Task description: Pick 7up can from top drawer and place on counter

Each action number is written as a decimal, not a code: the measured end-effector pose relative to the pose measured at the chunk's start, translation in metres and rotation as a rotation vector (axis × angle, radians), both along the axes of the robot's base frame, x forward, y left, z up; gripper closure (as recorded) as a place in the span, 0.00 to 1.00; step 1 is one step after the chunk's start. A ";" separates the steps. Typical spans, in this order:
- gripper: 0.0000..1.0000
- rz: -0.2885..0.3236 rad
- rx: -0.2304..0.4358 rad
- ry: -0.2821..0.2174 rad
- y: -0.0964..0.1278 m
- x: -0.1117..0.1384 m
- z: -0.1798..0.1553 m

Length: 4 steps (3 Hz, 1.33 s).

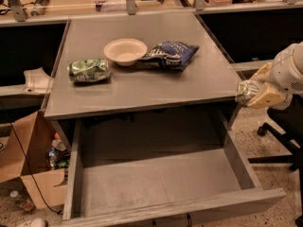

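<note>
The top drawer stands pulled open below the counter, and its flat bottom is bare. My gripper is at the right, just off the counter's right front corner and above the drawer's right side. It is shut on the 7up can, a small pale greenish can with a silvery end, held lying sideways at about counter height. The can touches neither the counter nor the drawer.
On the counter lie a shiny green crinkled item at the left, a white bowl and a dark blue chip bag. A cardboard box with rubbish stands on the floor at the left. A chair base is at the right.
</note>
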<state>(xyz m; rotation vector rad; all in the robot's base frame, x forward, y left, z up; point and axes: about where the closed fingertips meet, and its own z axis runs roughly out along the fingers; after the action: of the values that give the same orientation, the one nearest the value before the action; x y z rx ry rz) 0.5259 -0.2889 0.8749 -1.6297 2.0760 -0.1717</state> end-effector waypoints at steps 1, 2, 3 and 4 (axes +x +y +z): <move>1.00 0.011 0.004 0.012 0.002 0.004 -0.005; 1.00 0.076 0.004 -0.007 0.023 0.030 0.000; 1.00 0.117 0.002 -0.017 0.038 0.046 0.007; 1.00 0.175 0.006 -0.012 0.064 0.059 0.003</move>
<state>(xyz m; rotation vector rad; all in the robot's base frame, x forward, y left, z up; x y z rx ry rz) 0.5850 -0.2253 0.8778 -1.7911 1.9116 -0.1150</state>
